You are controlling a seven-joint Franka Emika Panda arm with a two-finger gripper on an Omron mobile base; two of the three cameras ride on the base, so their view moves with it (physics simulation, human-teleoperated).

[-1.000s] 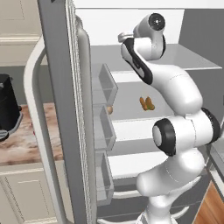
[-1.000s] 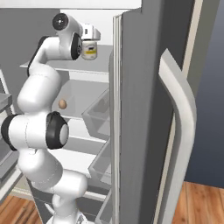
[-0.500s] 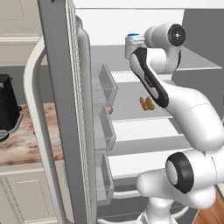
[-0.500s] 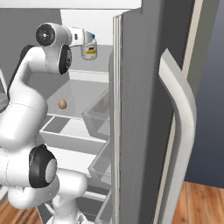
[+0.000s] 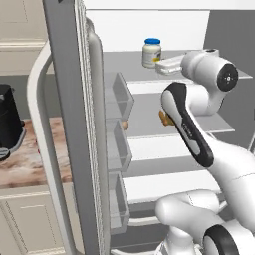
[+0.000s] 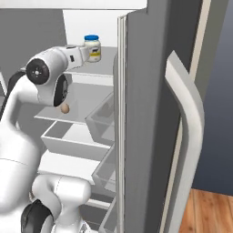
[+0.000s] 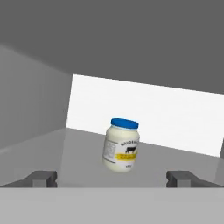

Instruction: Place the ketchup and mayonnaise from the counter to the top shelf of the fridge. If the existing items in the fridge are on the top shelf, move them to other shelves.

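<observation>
The mayonnaise [image 5: 151,52] stands upright on the fridge's top shelf [image 5: 130,74], a cream jar with a blue lid, also in the right base view [image 6: 92,47]. My gripper [image 5: 159,65] hangs just in front of it, open and apart from the jar. In the hand view the mayonnaise [image 7: 121,145] sits a short way beyond my gripper [image 7: 112,178], with nothing between the wide-set fingertips [image 7: 42,177]. A tan egg-shaped ball [image 6: 65,108] lies on the shelf below. An orange-brown lump [image 5: 163,118] peeks out behind my forearm there. The ketchup is hidden.
The open grey fridge door [image 5: 69,129] with its door bins [image 5: 119,94] stands close on the left of the arm. Past it lie the marbled counter [image 5: 30,162] and a black coffee machine [image 5: 10,122]. The other door [image 6: 154,113] bounds the right side.
My hand has drawn back from the mayonnaise, which stays standing on the top shelf. The arm's elbow has swung lower and outward.
</observation>
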